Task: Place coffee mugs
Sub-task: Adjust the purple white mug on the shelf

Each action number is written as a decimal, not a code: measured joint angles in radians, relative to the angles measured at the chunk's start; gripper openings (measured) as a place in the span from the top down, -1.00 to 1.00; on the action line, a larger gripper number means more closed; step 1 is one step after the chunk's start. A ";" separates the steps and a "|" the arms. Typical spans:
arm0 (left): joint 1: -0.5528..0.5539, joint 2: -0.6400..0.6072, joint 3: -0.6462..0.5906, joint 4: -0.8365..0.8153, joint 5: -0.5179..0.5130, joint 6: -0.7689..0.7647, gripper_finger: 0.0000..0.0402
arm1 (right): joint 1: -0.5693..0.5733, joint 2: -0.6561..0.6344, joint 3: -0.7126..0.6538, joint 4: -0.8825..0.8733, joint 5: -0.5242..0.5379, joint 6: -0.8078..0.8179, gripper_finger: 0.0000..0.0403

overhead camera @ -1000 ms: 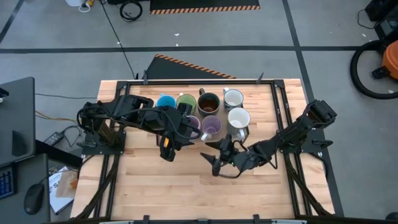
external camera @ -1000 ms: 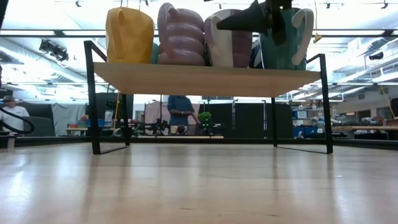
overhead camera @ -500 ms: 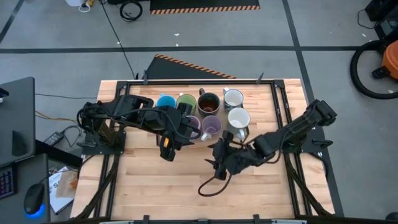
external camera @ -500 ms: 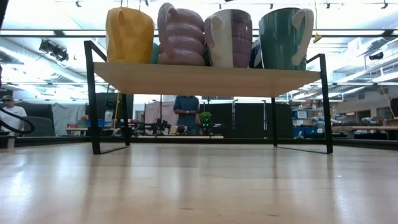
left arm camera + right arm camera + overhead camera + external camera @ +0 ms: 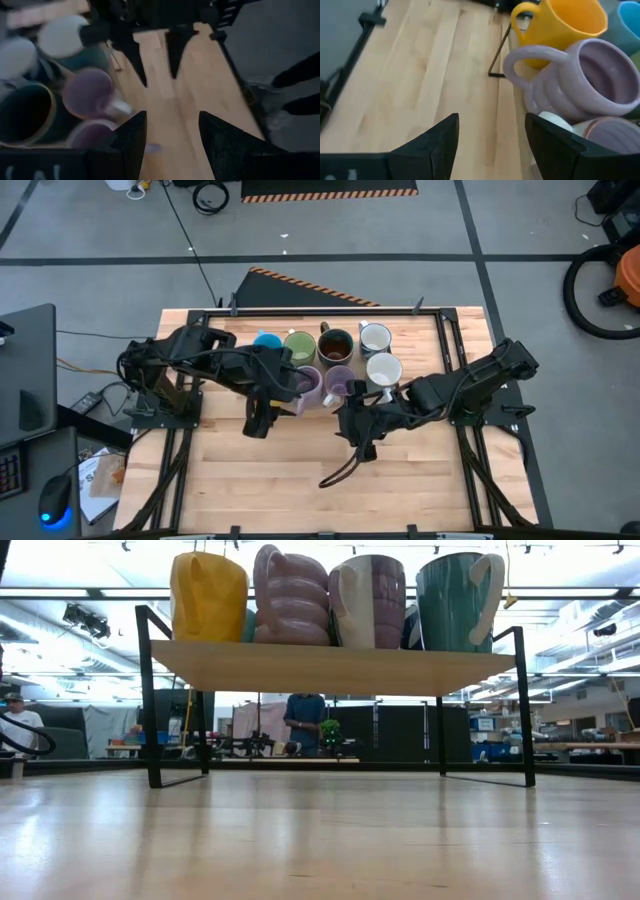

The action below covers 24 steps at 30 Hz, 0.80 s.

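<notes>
Beneath me lies a pale wooden table (image 5: 290,480), and on it stands a low wooden shelf (image 5: 330,668) on black metal legs (image 5: 150,700). Beside the table sits a dark monitor (image 5: 28,385) with a computer mouse (image 5: 52,510) near it, and an orange-and-black vacuum (image 5: 610,280) rests on the grey floor. Across the room, a person (image 5: 305,722) stands behind a far bench.

Robotics lab: workbenches (image 5: 590,747), ceiling strip lights (image 5: 300,595).
</notes>
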 joint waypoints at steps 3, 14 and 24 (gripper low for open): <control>0.000 -0.008 0.000 -0.072 0.032 -0.065 0.07 | -0.011 0.033 0.056 -0.078 -0.007 -0.053 -0.13; -0.065 -0.064 0.000 -0.123 0.034 -0.214 0.15 | -0.030 0.266 0.384 -0.371 -0.015 -0.231 -0.04; -0.096 -0.116 0.000 -0.119 0.022 -0.280 0.16 | -0.048 0.315 0.477 -0.423 -0.003 -0.298 0.01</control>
